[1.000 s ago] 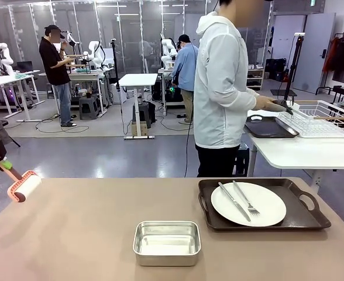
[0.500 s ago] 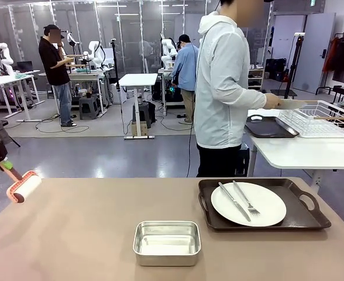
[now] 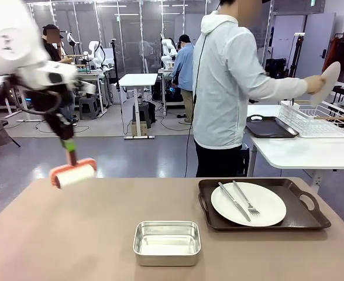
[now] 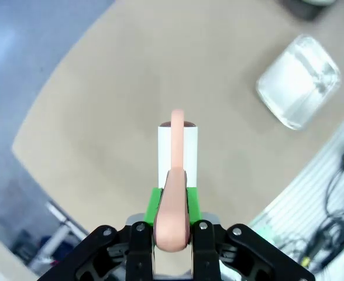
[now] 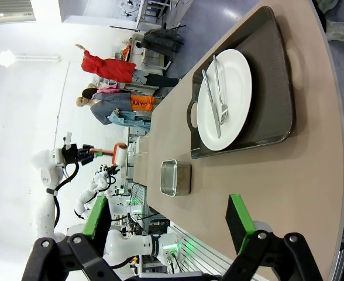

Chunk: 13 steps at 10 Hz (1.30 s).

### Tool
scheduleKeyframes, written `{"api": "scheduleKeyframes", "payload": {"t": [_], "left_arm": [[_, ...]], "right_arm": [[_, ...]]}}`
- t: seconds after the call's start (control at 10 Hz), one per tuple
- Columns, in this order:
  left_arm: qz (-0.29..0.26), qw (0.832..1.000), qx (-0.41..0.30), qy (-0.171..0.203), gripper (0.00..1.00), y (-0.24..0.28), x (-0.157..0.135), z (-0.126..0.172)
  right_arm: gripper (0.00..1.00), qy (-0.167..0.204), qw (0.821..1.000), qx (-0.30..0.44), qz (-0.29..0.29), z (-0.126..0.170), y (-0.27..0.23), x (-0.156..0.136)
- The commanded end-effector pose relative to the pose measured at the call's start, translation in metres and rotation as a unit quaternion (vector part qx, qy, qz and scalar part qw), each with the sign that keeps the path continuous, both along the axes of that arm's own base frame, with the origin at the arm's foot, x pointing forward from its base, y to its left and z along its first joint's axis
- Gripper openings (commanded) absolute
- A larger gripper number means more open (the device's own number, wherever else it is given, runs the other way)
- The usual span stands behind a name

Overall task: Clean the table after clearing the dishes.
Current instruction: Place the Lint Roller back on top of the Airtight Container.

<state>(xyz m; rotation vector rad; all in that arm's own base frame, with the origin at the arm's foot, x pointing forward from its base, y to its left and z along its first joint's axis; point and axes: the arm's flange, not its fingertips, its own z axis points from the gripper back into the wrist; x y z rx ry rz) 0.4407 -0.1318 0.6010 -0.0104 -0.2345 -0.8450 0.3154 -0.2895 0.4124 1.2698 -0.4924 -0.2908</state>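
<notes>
Taupe-brown table (image 3: 72, 234) in a lab room, seen across to a person (image 3: 224, 88) standing at a smaller white table (image 3: 301, 152) with a wire rack (image 3: 315, 120).

**Tools.** Left gripper (image 4: 173, 205) is clamped on the peach handle of a lint roller (image 4: 183, 152), jaws narrow, a green pad on each side of the handle. In the front view the left gripper (image 3: 59, 126) points down and the lint roller (image 3: 74, 174) hangs below it, lying crosswise over the table's far left part. It appears clear of the surface. Right gripper (image 5: 169, 225) stands wide apart with nothing between its fingers.

**Change from one second earlier.** The left arm, then barely in view at the picture's left edge, now reaches in over the table. The roller has shifted from the left edge toward the middle. The person, whose hands were then low at the rack, now holds a second white plate (image 3: 330, 79) raised above it in one outstretched hand (image 3: 317, 86). The white plate (image 3: 248, 204), its knife (image 3: 233, 201) and fork (image 3: 246, 198), the dark tray (image 3: 303, 219) beneath them on the table's right, and the steel pan (image 3: 167, 242) near the front edge lie as before.

**Pose.** The left arm's white upper links cross the top left corner, wrist bent downward. The right gripper is rolled sideways, aimed along the table.
</notes>
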Motion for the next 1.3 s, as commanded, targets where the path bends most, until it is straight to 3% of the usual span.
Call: {"api": "scheduleKeyframes", "payload": {"t": [0.0,0.2,0.4,0.6,1.0,1.2], "left_arm": [[-0.211,0.973,0.098,0.004,0.21,-0.059,-0.006,-0.024],[-0.314,0.942,0.116,0.024,0.21,-0.131,-0.029,-0.044],[-0.41,0.905,0.112,0.013,0.21,-0.179,-0.043,-0.07],[-0.456,0.887,0.074,-0.002,0.21,-0.202,-0.045,-0.077],[-0.399,0.917,-0.003,0.014,0.21,-0.221,-0.03,-0.1],[-0.39,0.92,-0.027,0.029,0.21,-0.228,-0.017,-0.114]], "right_arm": [[1.0,-0.003,1.0,0.0,0.001,0.003,0.001,-0.002],[1.0,-0.003,1.0,0.0,0.001,0.003,0.001,-0.002],[1.0,-0.003,1.0,0.0,0.001,0.003,0.001,-0.002],[1.0,-0.003,1.0,0.0,0.001,0.003,0.001,-0.002],[1.0,-0.003,1.0,0.0,0.001,0.003,0.001,-0.002],[1.0,-0.003,1.0,0.0,0.001,0.003,0.001,-0.002]]}}
